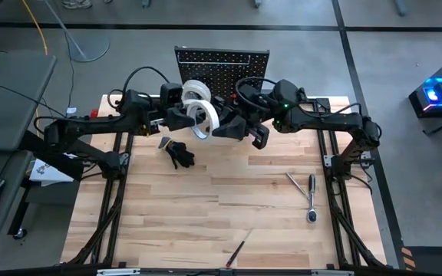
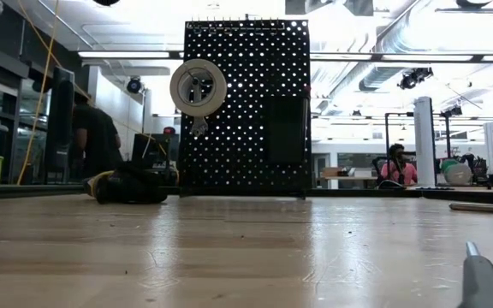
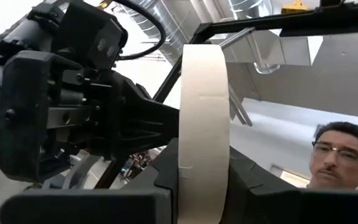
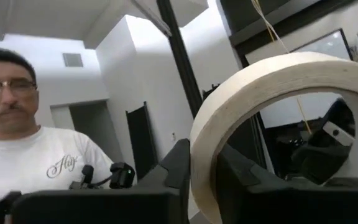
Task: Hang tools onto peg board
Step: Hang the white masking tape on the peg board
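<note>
One white tape roll [image 1: 206, 119] hangs in the air in front of the peg board [image 1: 221, 63], between both arms. My left gripper [image 3: 202, 186] and my right gripper [image 4: 205, 186] are each shut on it from opposite sides. A second white roll [image 2: 198, 87] hangs on the upright black peg board [image 2: 246, 107], upper left. A black bin [image 2: 285, 128] sits on the board's front. The held roll and both grippers are outside the low view. My left gripper pinches the roll's band [image 3: 202, 155] between its two fingers, one on each flat side, seen edge-on. It comes from the table's left, slanting upward. The roll stands upright, clear of the table. My right gripper has a part of the roll's rim [image 4: 204, 163] between its two fingers, coming from the table's right and slanting upward. The rest of the ring arches above the fingers. Which faces of the rim the fingers touch I cannot tell.
A black bundle [image 1: 179, 154] lies on the table's left half. A ratchet [image 1: 311, 198] and a slim wrench [image 1: 295, 184] lie at the right, a screwdriver [image 1: 236, 251] near the front edge. A person [image 4: 23, 143] stands beyond the table.
</note>
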Robot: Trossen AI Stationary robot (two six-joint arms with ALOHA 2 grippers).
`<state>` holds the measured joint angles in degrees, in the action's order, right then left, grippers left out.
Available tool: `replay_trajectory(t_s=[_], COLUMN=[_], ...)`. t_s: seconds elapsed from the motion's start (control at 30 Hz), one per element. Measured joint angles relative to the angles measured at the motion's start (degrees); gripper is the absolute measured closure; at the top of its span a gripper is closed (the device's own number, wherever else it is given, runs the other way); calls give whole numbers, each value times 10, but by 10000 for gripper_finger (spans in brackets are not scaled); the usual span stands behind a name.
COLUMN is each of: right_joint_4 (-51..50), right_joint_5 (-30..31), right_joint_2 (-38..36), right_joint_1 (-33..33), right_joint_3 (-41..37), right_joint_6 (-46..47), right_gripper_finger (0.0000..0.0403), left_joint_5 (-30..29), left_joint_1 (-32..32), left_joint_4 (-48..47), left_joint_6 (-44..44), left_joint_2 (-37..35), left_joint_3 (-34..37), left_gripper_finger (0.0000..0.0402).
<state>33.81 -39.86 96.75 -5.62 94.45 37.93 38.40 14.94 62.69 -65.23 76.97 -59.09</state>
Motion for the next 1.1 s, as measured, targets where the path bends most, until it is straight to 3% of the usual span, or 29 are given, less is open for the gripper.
replay_trajectory(t_s=[0.13, 0.27, 0.5, 0.67, 0.8, 0.97, 1.1], right_joint_4=[-7, -51, -222, -248, -326, -392, -430], right_joint_5=[12, 37, 85, 100, 179, 266, 298], right_joint_2=[-12, -36, -93, -164, -191, -244, -245], right_joint_1=[-8, -13, -29, -37, -42, -39, -29], right_joint_3=[-1, -3, -3, 6, -1, 3, 0], right_joint_6=[38, 14, -82, -133, -188, -230, -231], right_gripper_finger=[299, 253, 238, 237, 236, 235, 235], left_joint_5=[22, 52, 132, 161, 159, 60, -6], left_joint_1=[27, 59, 122, 160, 185, 199, 198], left_joint_4=[3, 0, -105, -289, -473, -767, -918], left_joint_6=[-24, -36, 6, 108, 234, 454, 596], left_joint_2=[-1, -6, -43, -84, -126, -167, -168], left_joint_3=[-1, -1, 2, 3, 3, 3, 3], left_gripper_finger=[345, 345, 345, 345, 345, 345, 345])
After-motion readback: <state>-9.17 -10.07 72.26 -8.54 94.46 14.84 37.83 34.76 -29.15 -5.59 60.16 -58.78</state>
